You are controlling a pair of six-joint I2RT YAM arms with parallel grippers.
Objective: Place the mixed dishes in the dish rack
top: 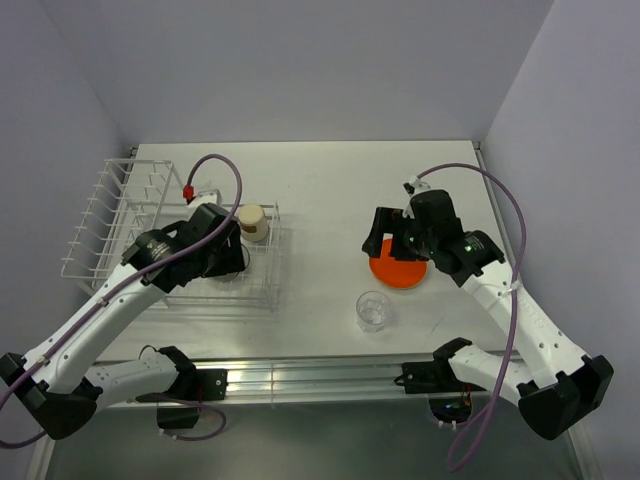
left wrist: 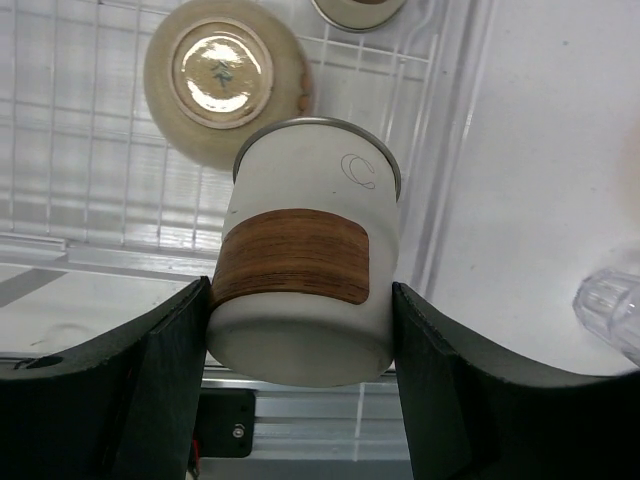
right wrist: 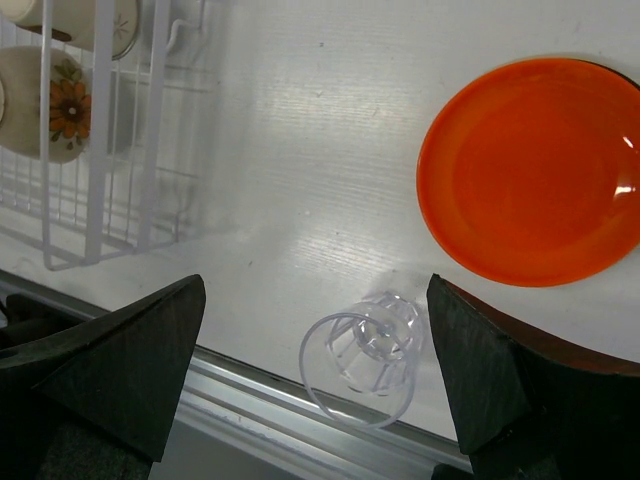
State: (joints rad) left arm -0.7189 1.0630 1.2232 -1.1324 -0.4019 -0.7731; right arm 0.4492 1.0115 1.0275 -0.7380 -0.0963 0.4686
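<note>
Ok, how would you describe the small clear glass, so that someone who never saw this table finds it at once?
Look at the right half of the white table, where the orange plate lies flat. The small clear glass stands just nearer the arm bases than that plate, apart from it. It alone is see-through; every other dish is opaque.

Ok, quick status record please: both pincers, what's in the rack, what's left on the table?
left pincer: shut on a cup, over the rack basket
right pincer: open, empty, above the table near plate and glass
in rack: second cup; dish, bottom up
on table: plate and glass, apart
</note>
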